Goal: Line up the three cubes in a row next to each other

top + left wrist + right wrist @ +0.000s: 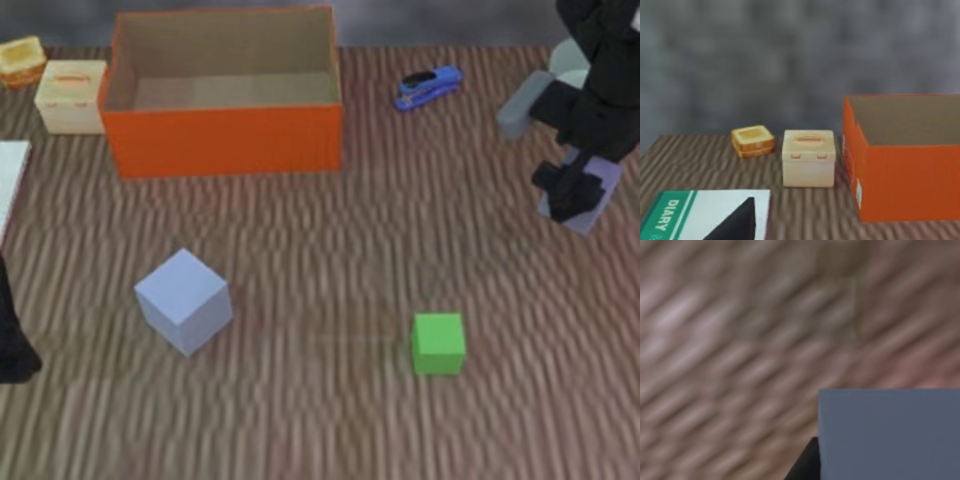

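The lavender-purple cube [598,176] is at the far right of the table, with my right gripper [572,192] shut on it from above. In the right wrist view one dark finger [807,465] presses against the cube's side [890,435]. The pale lavender-blue cube [185,300] rests on the table left of centre. The small green cube [438,343] lies right of centre, nearer the front. My left gripper [12,360] is parked at the left edge, open and holding nothing. One of its fingers [737,225] shows above a book.
A big orange cardboard box [225,138] stands at the back left, with a cream box [70,95] and a piece of toast [22,60] beside it. A diary [8,180] lies at the left edge. A blue stapler [428,86] sits at the back right.
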Controlling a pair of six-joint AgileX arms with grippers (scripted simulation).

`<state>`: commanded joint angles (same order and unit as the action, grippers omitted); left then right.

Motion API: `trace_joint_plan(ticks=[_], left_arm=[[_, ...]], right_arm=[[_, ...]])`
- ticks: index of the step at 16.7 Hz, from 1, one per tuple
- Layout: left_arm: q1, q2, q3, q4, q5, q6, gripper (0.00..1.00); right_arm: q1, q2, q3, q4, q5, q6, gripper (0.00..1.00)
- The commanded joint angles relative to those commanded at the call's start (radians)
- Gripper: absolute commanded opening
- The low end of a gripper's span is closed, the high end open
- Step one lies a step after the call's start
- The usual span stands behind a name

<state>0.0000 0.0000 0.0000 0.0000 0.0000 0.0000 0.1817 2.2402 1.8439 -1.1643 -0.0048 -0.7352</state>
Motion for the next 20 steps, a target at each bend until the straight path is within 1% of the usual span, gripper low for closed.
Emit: trace_joint_plan(ticks=[2,3,5,7,12,14,16,20], left_arm=[[0.000,0.000,0.000,0.000,0.000,0.000,1.00],[0.000,0.000,0.000,0.000,0.000,0.000,1.00],[0.000,0.000,0.000,0.000,0.000,0.000,1.00],[0.000,0.000,0.000,0.000,0.000,0.000,1.00],[0.000,0.000,0.000,0.000,0.000,0.000,1.00],[0.000,0.000,0.000,0.000,0.000,0.000,1.00],[0.000,0.000,0.000,0.000,0.000,0.000,1.00],[0.000,0.000,0.000,0.000,0.000,0.000,1.00]], right_arm=[[-0.002,0.003,-0.002,0.002,0.000,0.001,0.00],[0.011,0.003,-0.001,0.000,0.000,-0.001,0.00],[0.068,-0.001,-0.002,-0.005,0.000,-0.009,0.00],[0.163,-0.011,-0.007,-0.011,-0.001,-0.019,0.00],[0.466,-0.046,-0.030,-0.028,-0.003,-0.041,0.00],[0.549,-0.062,-0.038,-0.030,-0.003,-0.046,0.00],[0.589,-0.075,-0.044,-0.029,-0.002,-0.049,0.00],[0.590,-0.072,-0.041,-0.029,-0.003,-0.046,0.00]])
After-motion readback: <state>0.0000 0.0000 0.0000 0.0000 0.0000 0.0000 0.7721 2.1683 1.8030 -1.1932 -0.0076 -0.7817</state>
